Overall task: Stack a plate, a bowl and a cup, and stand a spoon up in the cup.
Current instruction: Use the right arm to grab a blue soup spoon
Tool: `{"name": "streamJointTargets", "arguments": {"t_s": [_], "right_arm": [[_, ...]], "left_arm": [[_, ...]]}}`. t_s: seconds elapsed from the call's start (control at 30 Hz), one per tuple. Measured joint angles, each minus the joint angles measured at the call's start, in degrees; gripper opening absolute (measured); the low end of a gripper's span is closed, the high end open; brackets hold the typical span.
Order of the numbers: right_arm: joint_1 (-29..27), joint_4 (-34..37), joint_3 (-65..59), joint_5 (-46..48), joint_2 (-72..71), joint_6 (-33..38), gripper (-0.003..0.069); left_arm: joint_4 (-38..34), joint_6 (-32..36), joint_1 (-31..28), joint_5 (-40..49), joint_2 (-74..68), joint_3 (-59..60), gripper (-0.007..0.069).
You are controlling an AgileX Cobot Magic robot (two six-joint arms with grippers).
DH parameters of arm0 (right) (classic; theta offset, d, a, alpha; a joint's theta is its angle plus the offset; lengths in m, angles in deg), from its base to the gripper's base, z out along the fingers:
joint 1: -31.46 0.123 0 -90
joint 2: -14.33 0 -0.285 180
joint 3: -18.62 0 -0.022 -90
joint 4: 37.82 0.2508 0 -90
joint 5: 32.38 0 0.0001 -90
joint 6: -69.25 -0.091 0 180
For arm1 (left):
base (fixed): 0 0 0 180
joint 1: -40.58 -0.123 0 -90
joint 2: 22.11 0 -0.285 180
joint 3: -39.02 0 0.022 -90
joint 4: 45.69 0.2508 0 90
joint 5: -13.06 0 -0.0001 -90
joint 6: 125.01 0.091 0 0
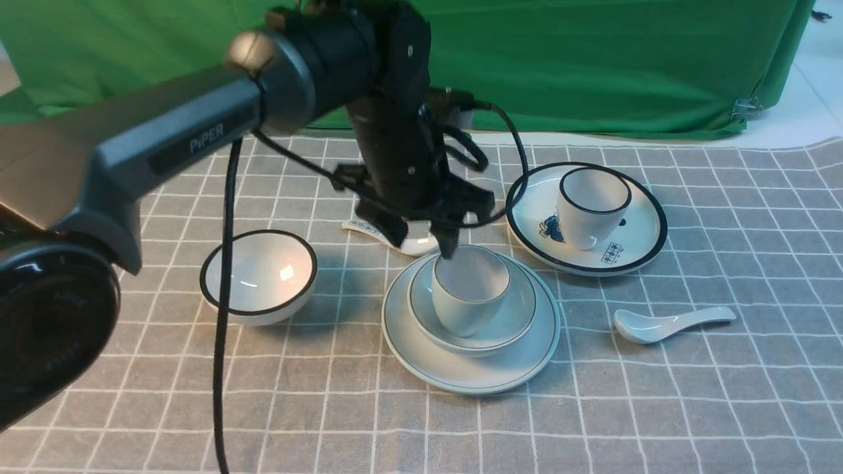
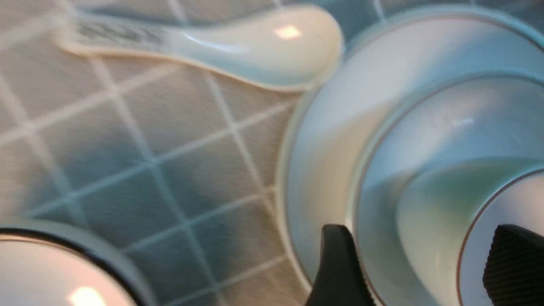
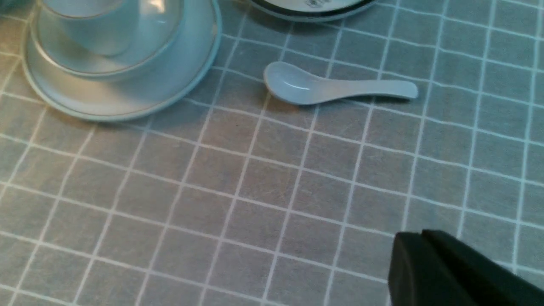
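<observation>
The plate [image 1: 471,368] lies at the middle of the cloth with the bowl [image 1: 514,316] on it and the cup [image 1: 469,296] upright in the bowl. My left gripper [image 1: 423,243] is open at the cup's far left rim. In the left wrist view, the gripper [image 2: 420,238] has one finger inside the cup [image 2: 429,221] and one outside, with gaps to the wall. The plain spoon [image 1: 672,324] lies flat to the right of the plate, also in the right wrist view [image 3: 335,87]. My right gripper [image 3: 420,238] is shut and empty, above bare cloth near the spoon.
A black-rimmed plate [image 1: 639,257] with a plain white, black-rimmed cup [image 1: 589,207] on it stands behind right. A black-rimmed bowl [image 1: 258,276] stands to the left. A spoon with dark marks [image 1: 365,228] lies behind the stack, under my left gripper. A green backdrop closes the far edge.
</observation>
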Motion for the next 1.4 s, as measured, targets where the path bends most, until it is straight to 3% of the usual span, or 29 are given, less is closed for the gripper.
{"name": "streamJointTargets", "arguments": {"t_s": [0.1,0.2,0.23,0.33,0.5,0.57,0.7,0.8,1.03,1.4], "right_arm": [[-1.4,-2.1,4.7,6.8,7.0,-1.2,0.0047],[-2.3,-2.1,8.4,11.7,14.8,-1.6,0.0049],[-2.5,-2.1,10.8,13.2,19.5,-1.8,0.0052],[-2.5,-1.2,13.0,13.3,25.6,-2.9,0.0055],[-3.4,0.2,14.9,8.1,33.5,-5.7,0.0114],[-4.9,2.1,16.3,7.0,36.7,-6.0,0.0165],[-8.8,6.4,20.0,5.1,45.1,-6.1,0.0335],[-9.1,7.4,22.5,3.2,49.8,-6.5,0.041],[-8.9,7.9,29.8,2.4,59.1,-16.9,0.0582],[-8.8,8.0,35.1,5.6,66.2,-28.9,0.0589]], "left_arm": [[-0.3,1.6,-0.1,0.5,2.8,-1.8,0.0339],[-2.5,3.7,-0.1,0.6,6.3,-1.5,0.0173],[-3.4,4.5,-0.1,0.6,10.0,0.3,0.008],[-2.9,4.6,0.0,0.7,15.5,6.9,0.002],[-2.2,4.4,0.0,-3.5,26.2,23.4,0.0007],[-2.2,3.9,0.0,-6.6,29.9,29.6,0.0007],[-2.2,1.6,0.0,-13.3,38.6,43.4,0.0008],[-2.2,1.0,0.0,-15.8,43.7,50.2,0.0008],[-2.2,1.0,0.0,-20.3,51.5,58.4,0.0008],[-2.2,1.0,0.0,-22.3,52.5,58.7,0.0008]]}}
